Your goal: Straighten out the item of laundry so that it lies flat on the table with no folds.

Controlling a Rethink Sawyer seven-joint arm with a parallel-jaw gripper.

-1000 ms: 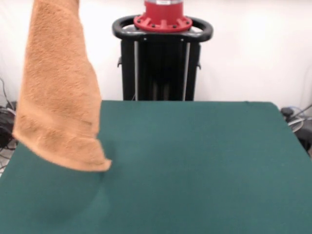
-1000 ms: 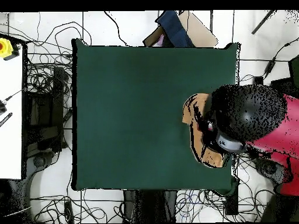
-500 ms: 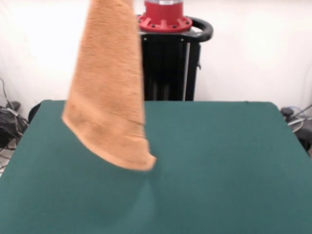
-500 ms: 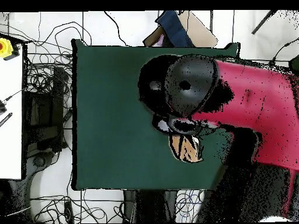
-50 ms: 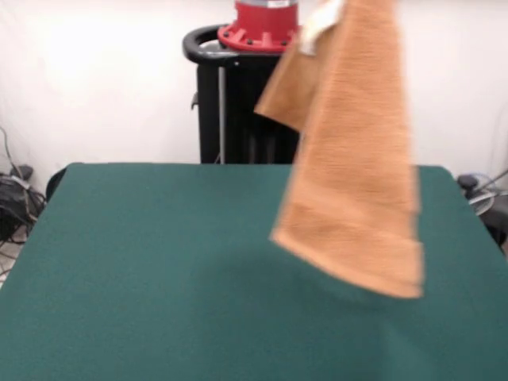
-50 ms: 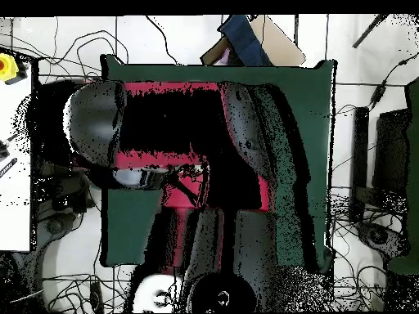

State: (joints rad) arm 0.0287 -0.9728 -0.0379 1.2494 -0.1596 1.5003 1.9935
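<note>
The item of laundry [image 5: 357, 182], an orange-tan towel, hangs folded lengthwise from the top edge of the front view. Its white tag [image 5: 319, 27] shows near the top. Its lower corner floats just above the right part of the green table [image 5: 159, 278] and looks blurred. In the overhead view the red and black arm [image 6: 164, 123] covers the table's [image 6: 299, 123] left half. My gripper [image 6: 139, 177] shows only as a pale patch under the arm's end, shut on the towel. The towel itself is hidden there.
The black pedestal with its red base [image 5: 262, 87] stands behind the table's far edge. Cables [image 5: 14, 198] lie on the floor at the left. Overhead, a white bench with a yellow button [image 6: 11, 69] and a cardboard box [image 6: 255, 42] sit off the table.
The hanging towel has swung from the left edge of the front view across to the right. In the overhead view the arm has swept from the table's right side to its left.
</note>
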